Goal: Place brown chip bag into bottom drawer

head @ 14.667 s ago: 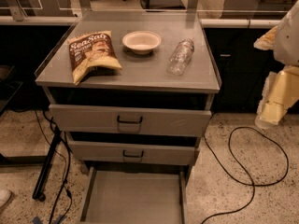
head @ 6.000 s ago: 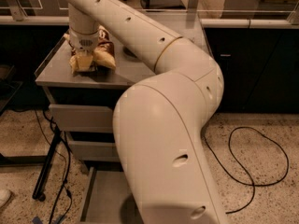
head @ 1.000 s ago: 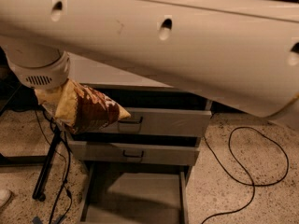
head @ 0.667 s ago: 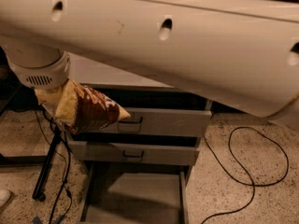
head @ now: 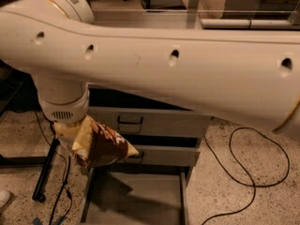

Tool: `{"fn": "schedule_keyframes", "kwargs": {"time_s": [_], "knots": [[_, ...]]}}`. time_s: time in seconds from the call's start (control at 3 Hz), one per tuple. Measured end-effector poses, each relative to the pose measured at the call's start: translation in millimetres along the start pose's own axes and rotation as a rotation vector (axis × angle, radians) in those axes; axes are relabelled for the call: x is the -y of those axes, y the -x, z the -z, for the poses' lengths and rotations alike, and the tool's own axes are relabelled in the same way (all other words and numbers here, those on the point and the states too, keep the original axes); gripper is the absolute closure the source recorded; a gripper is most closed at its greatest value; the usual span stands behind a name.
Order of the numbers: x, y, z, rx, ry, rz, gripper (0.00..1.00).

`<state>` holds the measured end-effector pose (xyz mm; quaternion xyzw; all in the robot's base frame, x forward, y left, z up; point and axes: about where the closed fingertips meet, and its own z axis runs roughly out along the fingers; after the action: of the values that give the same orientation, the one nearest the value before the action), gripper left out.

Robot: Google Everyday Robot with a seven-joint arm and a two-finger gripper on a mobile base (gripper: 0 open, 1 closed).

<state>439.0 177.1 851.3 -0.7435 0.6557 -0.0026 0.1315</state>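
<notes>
My gripper (head: 74, 140) hangs below the arm's wrist at the left, in front of the cabinet. It is shut on the brown chip bag (head: 107, 149), which sticks out to the right, brown and tan-yellow, tilted. The bag is in the air above the left front part of the bottom drawer (head: 140, 203), which is pulled out, with a flat grey floor and nothing in it. The bag does not touch the drawer. My big white arm (head: 178, 69) crosses the whole view and hides the cabinet top.
Two upper grey drawers (head: 154, 122) with dark handles are closed behind the bag. A black stand leg (head: 44, 177) with thin cables stands left of the drawer. A black cable (head: 246, 172) loops on the speckled floor at the right.
The arm has dropped and shifted right. The bag has come down from level with the top drawer to level with the middle drawer, above the open bottom drawer.
</notes>
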Motion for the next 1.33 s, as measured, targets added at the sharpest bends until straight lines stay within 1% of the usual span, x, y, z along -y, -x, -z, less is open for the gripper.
{"fn": "schedule_keyframes", "kwargs": {"time_s": [0.33, 0.67, 1.0, 1.33], "knots": [[-31.4, -15.5, -47.2, 0.014, 0.127, -0.032, 1.0], [-31.4, -15.5, -47.2, 0.014, 0.127, -0.032, 1.0], [-46.8, -6.2, -79.4, 0.048, 0.185, -0.026, 1.0], [-78.3, 6.0, -139.5, 0.081, 0.262, -0.026, 1.0]]}}
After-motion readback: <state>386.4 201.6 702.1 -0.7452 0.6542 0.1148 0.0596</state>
